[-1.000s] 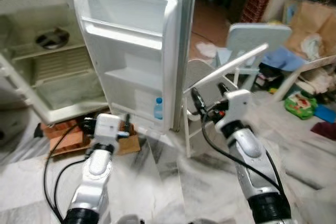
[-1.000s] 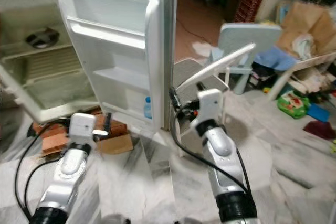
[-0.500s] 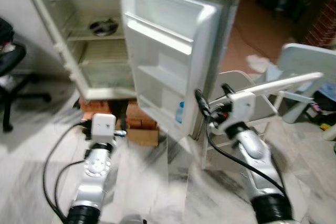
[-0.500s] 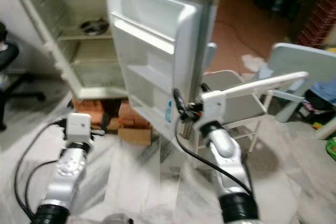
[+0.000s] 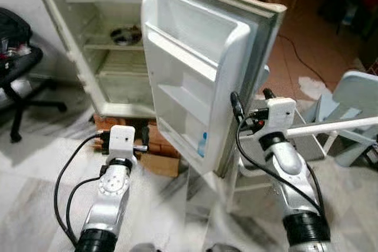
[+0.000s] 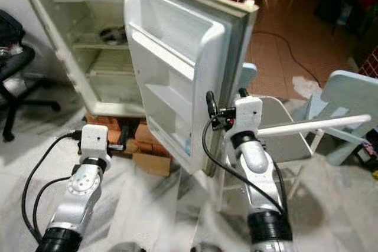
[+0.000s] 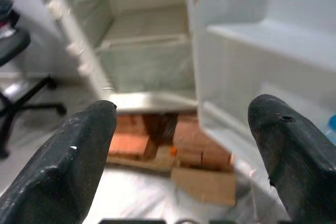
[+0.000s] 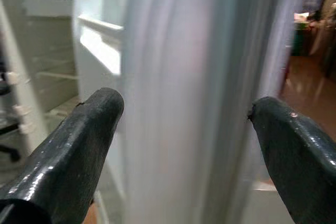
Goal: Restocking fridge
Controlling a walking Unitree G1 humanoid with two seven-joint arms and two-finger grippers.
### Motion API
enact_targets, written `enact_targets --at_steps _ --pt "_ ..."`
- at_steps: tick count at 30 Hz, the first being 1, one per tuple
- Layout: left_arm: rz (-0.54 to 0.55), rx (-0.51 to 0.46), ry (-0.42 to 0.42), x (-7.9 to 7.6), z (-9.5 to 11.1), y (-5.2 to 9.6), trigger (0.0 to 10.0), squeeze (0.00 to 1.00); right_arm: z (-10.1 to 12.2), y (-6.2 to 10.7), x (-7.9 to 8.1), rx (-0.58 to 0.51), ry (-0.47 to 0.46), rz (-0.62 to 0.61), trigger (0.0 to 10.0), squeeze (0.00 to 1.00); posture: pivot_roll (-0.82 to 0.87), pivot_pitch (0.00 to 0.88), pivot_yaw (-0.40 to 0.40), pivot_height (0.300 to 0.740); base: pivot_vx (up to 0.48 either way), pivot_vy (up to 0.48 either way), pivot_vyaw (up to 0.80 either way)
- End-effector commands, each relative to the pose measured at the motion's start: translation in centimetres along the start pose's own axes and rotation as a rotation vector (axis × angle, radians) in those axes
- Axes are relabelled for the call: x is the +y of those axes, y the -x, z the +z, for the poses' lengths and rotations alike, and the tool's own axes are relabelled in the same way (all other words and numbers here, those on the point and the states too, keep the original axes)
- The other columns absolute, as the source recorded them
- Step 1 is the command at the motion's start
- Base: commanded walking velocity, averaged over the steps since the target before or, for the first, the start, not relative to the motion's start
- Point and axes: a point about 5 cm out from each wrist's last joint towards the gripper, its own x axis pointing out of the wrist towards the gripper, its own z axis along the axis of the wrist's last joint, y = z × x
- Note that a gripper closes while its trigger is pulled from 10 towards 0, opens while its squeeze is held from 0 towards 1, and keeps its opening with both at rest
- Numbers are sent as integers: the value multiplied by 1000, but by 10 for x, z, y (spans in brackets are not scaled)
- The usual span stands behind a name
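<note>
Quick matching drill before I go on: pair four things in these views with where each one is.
1. small blue-capped water bottle
2. round metal dish
3. black office chair
4. red bricks

a. under the fridge cabinet
b. lowest shelf of the open white fridge door
c. upper shelf inside the fridge
d. on the floor left of the fridge

Pairs: 1-b, 2-c, 3-d, 4-a

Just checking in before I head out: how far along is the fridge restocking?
Early days. Done: the fridge door stands open, and one small bottle sits in its bottom door shelf. In hand: nothing; the left tool is open facing the fridge, and the right tool is open around the door's edge. Left: the fridge shelves look nearly bare, apart from a dark round item on one.
</note>
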Motion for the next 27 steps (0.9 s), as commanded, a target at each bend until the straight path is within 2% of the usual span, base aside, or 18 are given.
enact_targets --at_steps 1,3,4,7,9,12,14,18,19,20,21,24,25,27 --pt "5 67 16 4 -8 1 10000 0 5 -6 -2 -22 -1 -7 10000 0 46 0 17 740 0 0 450" --pt "8 104 25 3 -12 2 10000 0 7 -9 -3 -32 7 -15 10000 0 48 0 17 740 0 0 763" --pt "-21 168 35 1 -21 5 10000 0 9 -14 -4 -35 5 -45 10000 0 53 0 17 740 0 0 763" --pt "-80 219 46 -6 -28 10 10000 0 13 -23 -9 -47 4 -108 10000 0 58 0 16 740 0 0 763" --pt "-102 231 24 -8 -30 12 10000 0 15 -28 -12 -53 21 -153 10000 0 64 0 14 740 0 0 763" --pt "-94 198 12 -8 -24 12 10000 0 20 -33 -21 -58 33 -219 10000 0 70 0 10 740 0 0 650" --pt "-94 199 6 -7 -23 12 10000 0 20 -33 -26 -54 48 -249 10000 0 74 0 8 740 0 0 0" --pt "-96 220 10 -6 -26 13 10000 0 12 -30 -26 -18 -12 -247 10000 0 71 0 10 740 0 0 0" --pt "-100 220 8 -6 -26 13 10000 0 11 -29 -25 -16 -29 -241 10000 0 71 0 11 740 0 0 0" --pt "-110 223 3 -7 -25 13 10000 0 11 -30 -15 -21 -122 -164 10000 0 68 0 15 740 0 0 0" --pt "-110 223 3 -7 -25 13 10000 0 11 -30 -15 -21 -122 -164 10000 0 68 0 15 740 0 0 0" --pt "-120 228 -4 -8 -25 13 10000 0 8 -25 17 13 -229 114 10000 0 62 0 18 740 0 0 0" --pt "-120 228 -4 -8 -25 13 10000 0 8 -25 17 13 -229 114 10000 0 62 0 18 740 0 0 0" --pt "-121 227 -7 -8 -25 13 10000 0 -3 -17 18 81 -211 147 10000 0 63 0 18 740 0 0 0"
